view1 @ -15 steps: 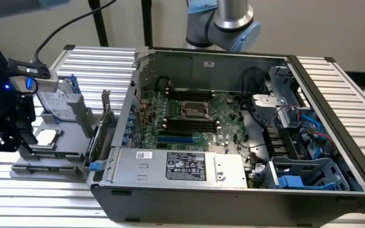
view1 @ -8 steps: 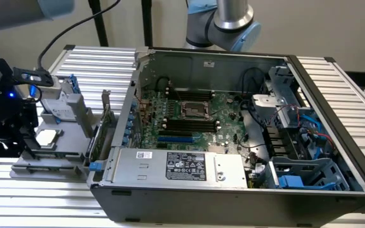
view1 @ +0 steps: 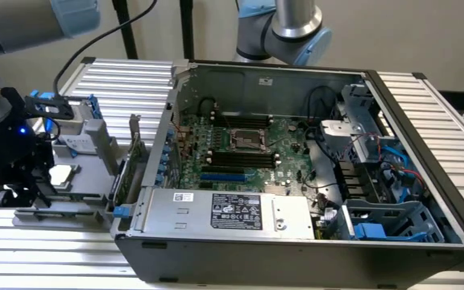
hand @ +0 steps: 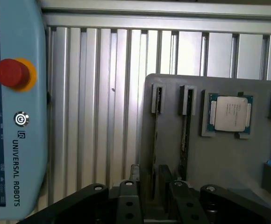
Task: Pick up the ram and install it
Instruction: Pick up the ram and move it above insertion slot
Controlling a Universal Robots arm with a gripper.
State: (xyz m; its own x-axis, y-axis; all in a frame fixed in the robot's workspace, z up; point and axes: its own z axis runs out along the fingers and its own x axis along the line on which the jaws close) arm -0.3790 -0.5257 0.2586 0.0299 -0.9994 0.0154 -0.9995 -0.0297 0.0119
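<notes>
I'm hovering my tool [hand: 155,184] at the near end of the ram [hand: 154,135], which is standing on edge in the gray holder [hand: 229,163] slot farthest from the CPU [hand: 230,113], running straight away from me, and the tool's partly open.

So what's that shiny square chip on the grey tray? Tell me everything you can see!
The square silver processor chip has a smooth metal lid with faint printing, and a thin green board edge peeks out around it. It lies flat in a shallow pocket of the grey plastic tray, lid up. Only the tray touches it.
</notes>
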